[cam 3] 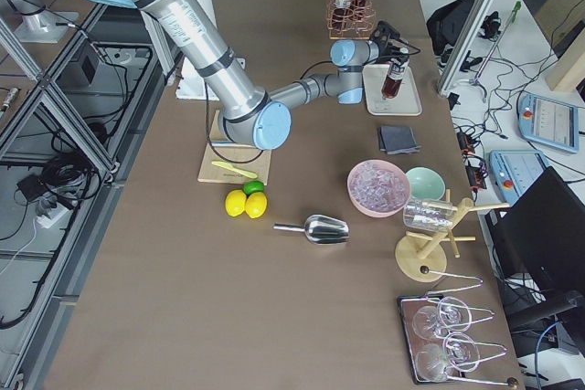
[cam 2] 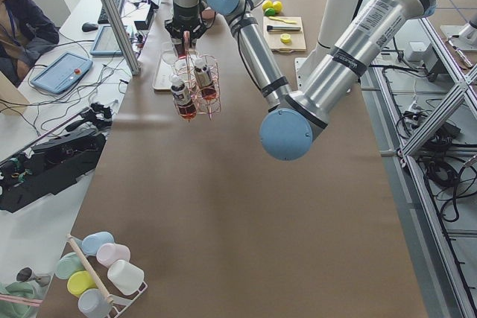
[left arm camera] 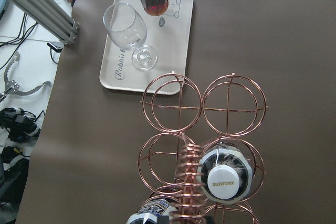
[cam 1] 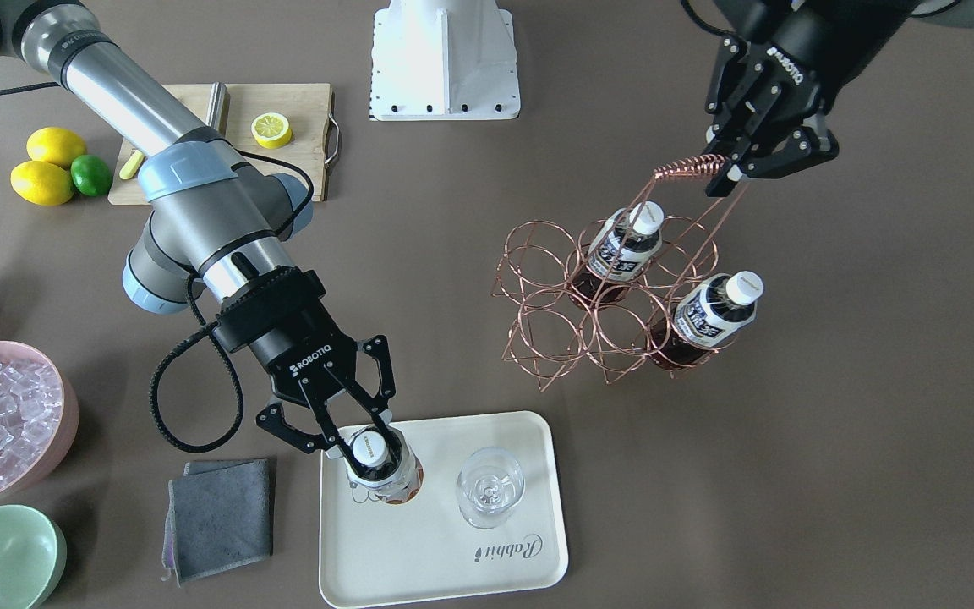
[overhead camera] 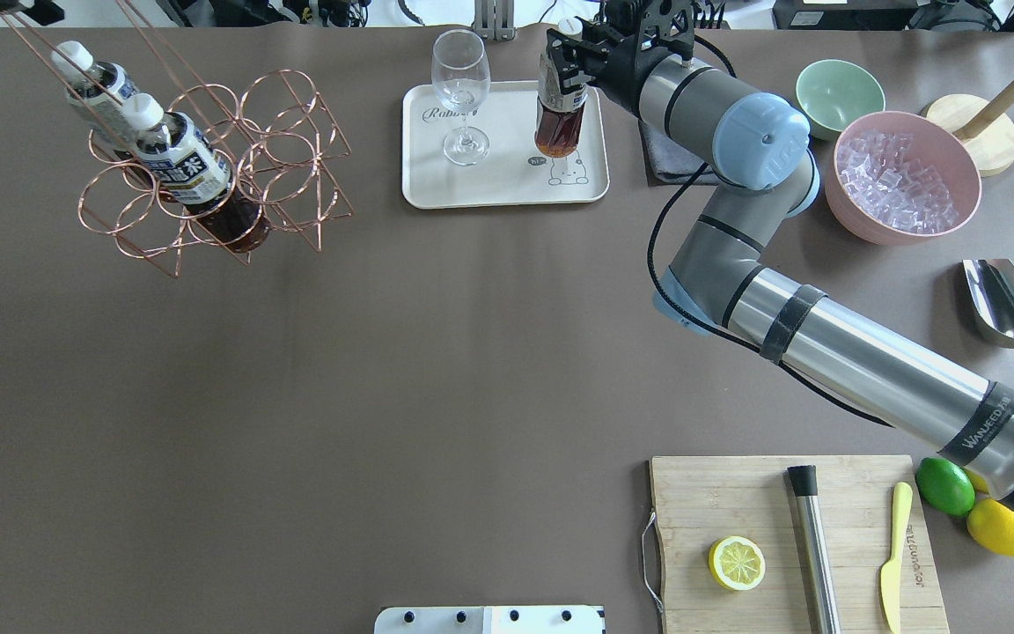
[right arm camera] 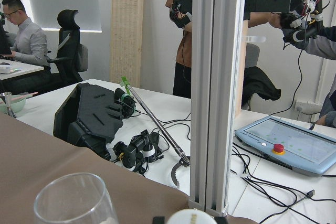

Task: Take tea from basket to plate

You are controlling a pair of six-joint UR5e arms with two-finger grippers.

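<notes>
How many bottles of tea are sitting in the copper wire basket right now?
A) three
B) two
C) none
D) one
B. One tea bottle and a second bottle stand in cells of the basket, while the third bottle is in the right gripper over the plate.

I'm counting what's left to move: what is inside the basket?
Two tea bottles sit in the basket's ring cells; the other four cells are empty. The wire beneath each bottle is covered.
</notes>
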